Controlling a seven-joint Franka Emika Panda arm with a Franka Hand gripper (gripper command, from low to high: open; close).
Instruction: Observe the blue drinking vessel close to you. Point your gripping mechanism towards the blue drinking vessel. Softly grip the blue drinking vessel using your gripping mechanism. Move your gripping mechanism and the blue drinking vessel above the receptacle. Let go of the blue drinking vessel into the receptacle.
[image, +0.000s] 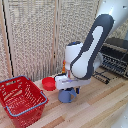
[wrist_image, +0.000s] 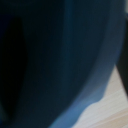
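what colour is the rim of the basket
Light blue, over red wire mesh; the basket rim shows best in the exterior view.

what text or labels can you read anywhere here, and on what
None can be read.
Orange box: mostly hidden behind the arm, any print too blurred.
Basket, bowl, mug: no writing shows.
Wrist view: only the mug's blue surface, no marks.
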